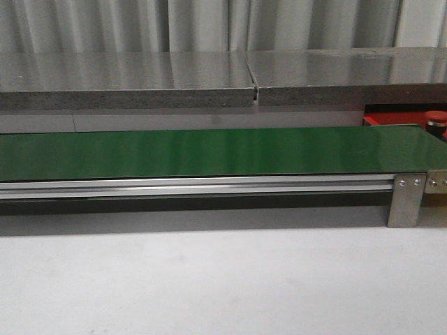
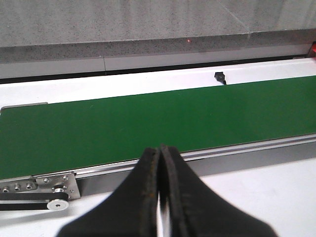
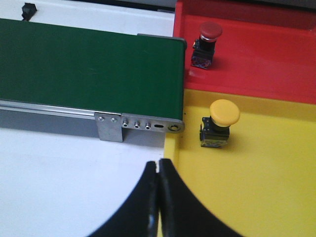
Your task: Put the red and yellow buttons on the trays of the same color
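Observation:
A red button (image 3: 206,45) with a domed cap stands upright on the red tray (image 3: 256,59); its cap (image 1: 436,118) also peeks over the belt end in the front view, with the red tray (image 1: 391,116) behind the belt. A yellow button (image 3: 219,123) stands on the yellow tray (image 3: 256,187). My right gripper (image 3: 158,164) is shut and empty, over the yellow tray's edge, short of the yellow button. My left gripper (image 2: 160,149) is shut with nothing in it, in front of the green belt (image 2: 148,123). Neither gripper shows in the front view.
The long green conveyor belt (image 1: 209,153) runs across the table on a metal frame with a bracket (image 1: 406,199). Its end (image 3: 148,74) butts against both trays. A grey stone ledge (image 1: 140,87) lies behind. A small black part (image 2: 219,77) sits beyond the belt.

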